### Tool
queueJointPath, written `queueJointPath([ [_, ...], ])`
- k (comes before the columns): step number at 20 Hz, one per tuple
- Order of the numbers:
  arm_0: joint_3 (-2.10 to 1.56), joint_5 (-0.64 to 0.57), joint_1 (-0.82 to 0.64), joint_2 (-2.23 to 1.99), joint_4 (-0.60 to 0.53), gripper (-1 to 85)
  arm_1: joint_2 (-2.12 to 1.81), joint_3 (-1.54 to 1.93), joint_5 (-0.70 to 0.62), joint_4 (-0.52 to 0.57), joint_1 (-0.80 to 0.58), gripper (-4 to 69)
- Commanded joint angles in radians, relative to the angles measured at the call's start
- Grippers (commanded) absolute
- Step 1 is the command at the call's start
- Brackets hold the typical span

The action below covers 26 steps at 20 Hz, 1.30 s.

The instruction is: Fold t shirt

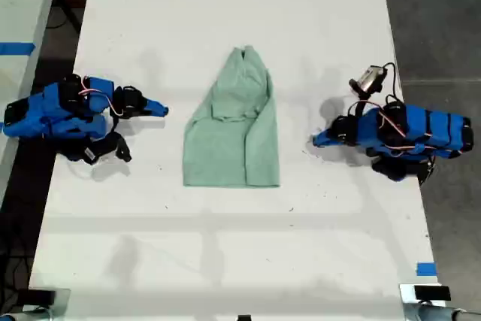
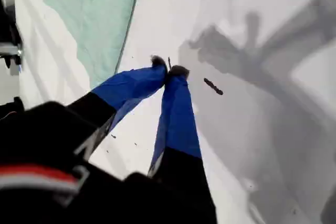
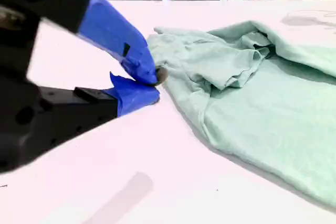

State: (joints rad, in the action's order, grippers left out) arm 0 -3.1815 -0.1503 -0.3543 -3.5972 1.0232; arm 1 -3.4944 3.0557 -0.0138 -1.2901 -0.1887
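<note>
Exterior view, from above: a white desk (image 1: 240, 253) fills most of the picture. A pale mint-green t shirt (image 1: 233, 144) lies flat near its middle. The shirt is narrow and bunched at the end toward the top of this view and wider, with a straight hem, toward the bottom. One side is folded over the body. A blue arm rests on the desk at each side of the shirt, both pointing inward. My first end effector (image 1: 316, 139) is on the exterior view's right, and my second end effector (image 1: 161, 110) is on the exterior view's left. Each is near the shirt but apart from it.

First wrist view: my first end effector (image 2: 169, 71) is clenched, its blue tips meeting on the bare desk and gripping nothing. A straight edge of the t shirt (image 2: 94, 14) lies beyond it.

Second wrist view: my second end effector (image 3: 155, 83) is clenched with nothing in it, just beside the wrinkled, layered end of the t shirt (image 3: 262, 108). I cannot tell whether it touches the cloth.
</note>
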Motion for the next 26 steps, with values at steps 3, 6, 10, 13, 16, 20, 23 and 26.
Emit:
queueJointPath([
  [3, 0.003, 0.029, 0.011, -0.008, -0.020, -0.1, -0.015, 0.049, -0.015, -0.003, -0.009, 0.5],
  [6, 0.003, 0.032, 0.006, -0.008, -0.018, -0.1, -0.015, 0.049, -0.017, -0.005, -0.014, 0.5],
  [10, 0.192, 0.077, 0.089, 0.181, -0.032, -0.2, -0.015, 0.049, -0.020, -0.005, -0.026, 0.5],
  [13, 0.568, 0.130, 0.152, 0.680, -0.032, -0.2, -0.015, 0.049, -0.018, -0.006, -0.026, 0.5],
  [16, 1.014, 0.201, 0.238, 1.276, 0.115, 8.3, -0.015, 0.049, -0.018, -0.006, -0.026, 0.5],
  [20, 1.299, 0.256, 0.282, 1.729, 0.212, 29.4, -0.015, 0.049, -0.020, -0.008, -0.023, 0.5],
  [23, 1.267, 0.348, 0.293, 1.884, 0.183, 26.0, -0.015, 0.048, -0.020, -0.011, -0.021, 0.5],
  [26, 1.285, 0.400, 0.304, 1.990, 0.156, 24.1, -0.015, 0.048, -0.020, -0.011, -0.020, 0.5],
])
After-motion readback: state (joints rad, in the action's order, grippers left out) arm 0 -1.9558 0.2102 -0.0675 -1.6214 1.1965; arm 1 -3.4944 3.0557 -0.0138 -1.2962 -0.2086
